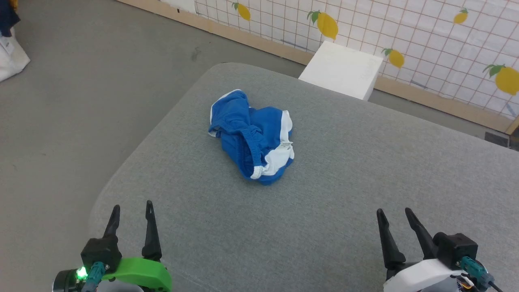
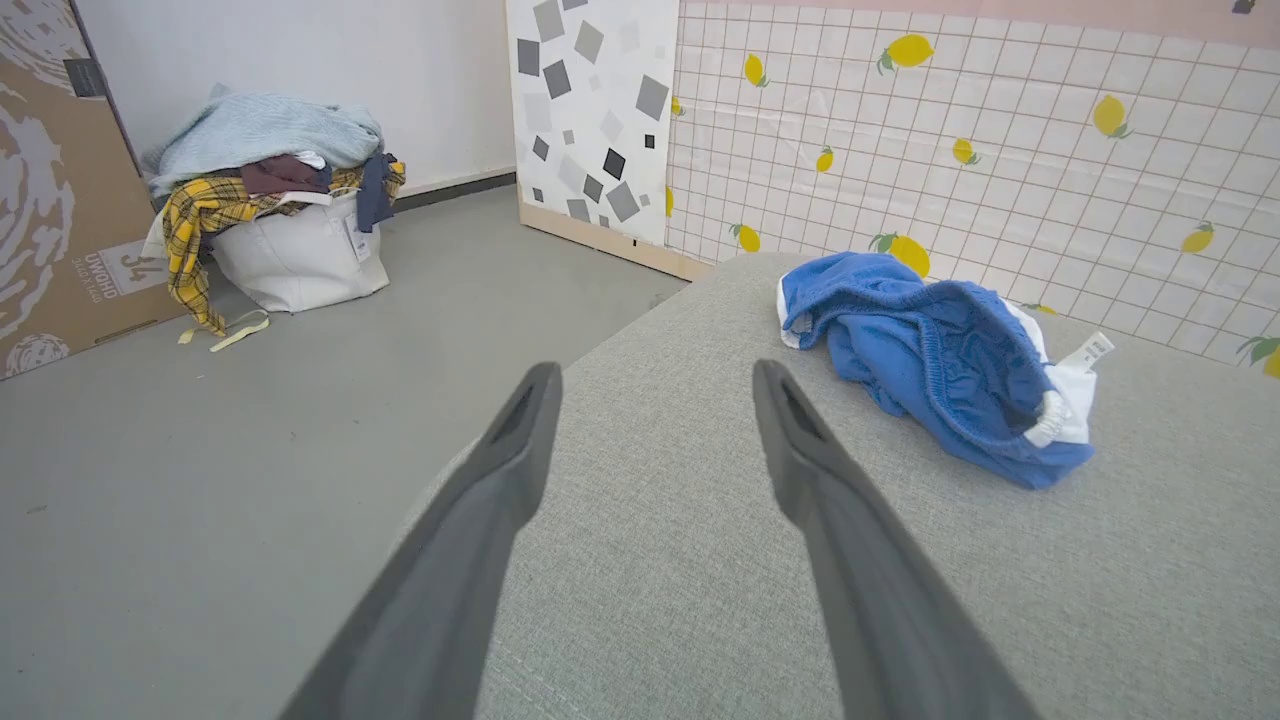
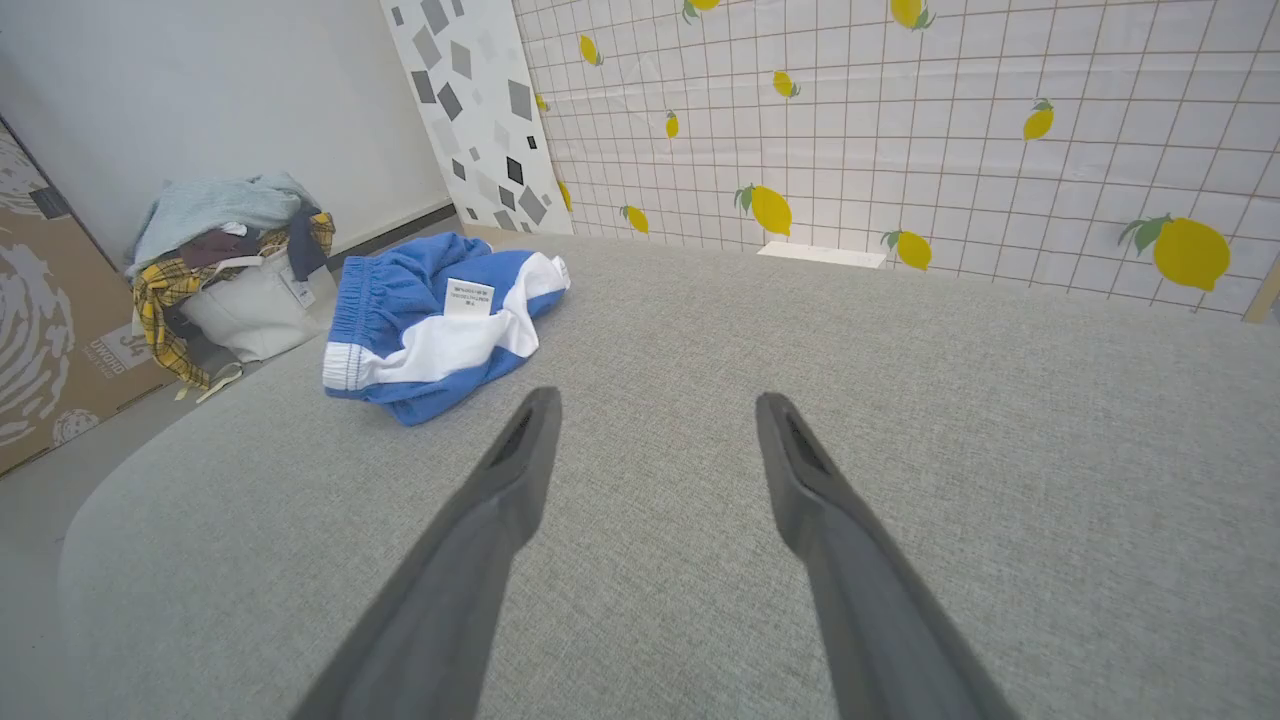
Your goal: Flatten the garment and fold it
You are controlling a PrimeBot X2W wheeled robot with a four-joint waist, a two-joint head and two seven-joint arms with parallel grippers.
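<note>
The garment (image 1: 253,136), bright blue shorts with white trim bands, lies crumpled in a heap on the grey padded table (image 1: 324,211). Its gathered elastic waist faces up and a small white tag (image 3: 468,297) shows on one side. My left gripper (image 1: 133,207) hovers open at the lower left, well short of the garment (image 2: 930,360). At the lower right my right gripper (image 1: 394,213) is open too, apart from the garment (image 3: 440,325). Nothing sits between either pair of fingers.
The table's rounded left edge drops to a grey floor (image 1: 81,101). A white box (image 1: 342,69) stands behind the table by the lemon-patterned wall (image 1: 405,28). A white basket piled with clothes (image 2: 280,215) and a cardboard box (image 2: 50,200) stand on the floor to the left.
</note>
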